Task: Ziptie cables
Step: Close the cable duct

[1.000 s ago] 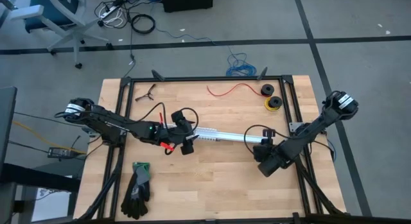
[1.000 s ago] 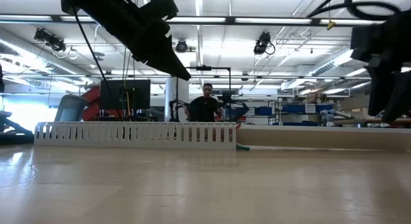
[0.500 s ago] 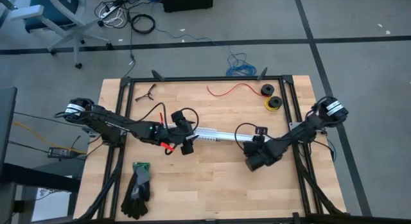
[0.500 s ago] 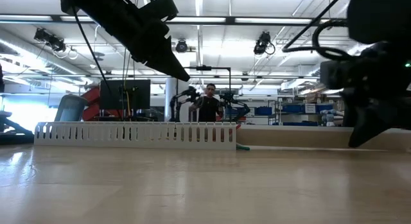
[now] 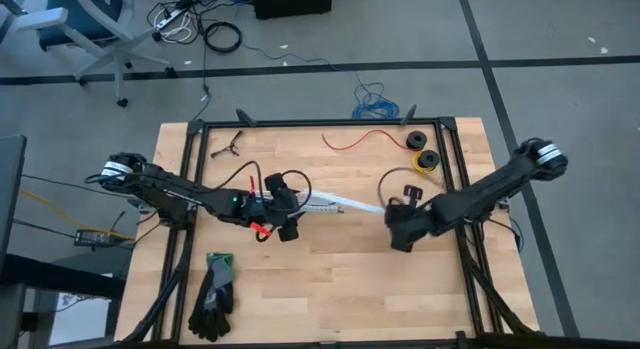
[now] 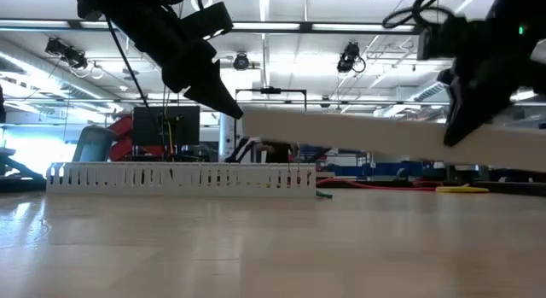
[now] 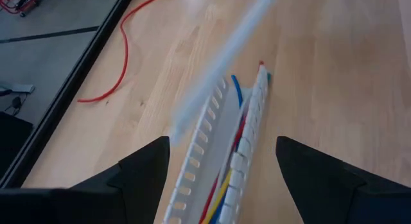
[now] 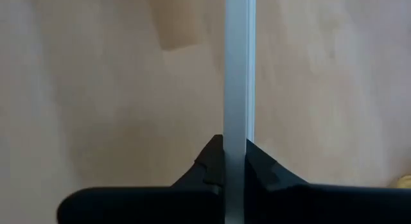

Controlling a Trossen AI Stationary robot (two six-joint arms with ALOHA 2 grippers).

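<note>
You see the wooden table with its black frame, and both dark arms reach in toward the middle.

The white slotted channel lies flat on the table near the centre. In the left wrist view the cables lie inside this channel, between its two toothed walls: yellow, blue and red strands run along it, and a blue end comes out near the far tip.

The long white cover strip is lifted off the table and hangs in the air above the channel, tilted a little. In the high view it runs from the left arm's end to the right gripper.

Your right gripper is at the middle right of the table, and its jaws are pressed tight on this strip; in its wrist view the strip passes straight between the two dark fingers.

Your left gripper is over the channel's near end with the jaws wide apart, one finger on each side. It holds nothing.

A pair of dark gloves lies at the table's front left.
</note>
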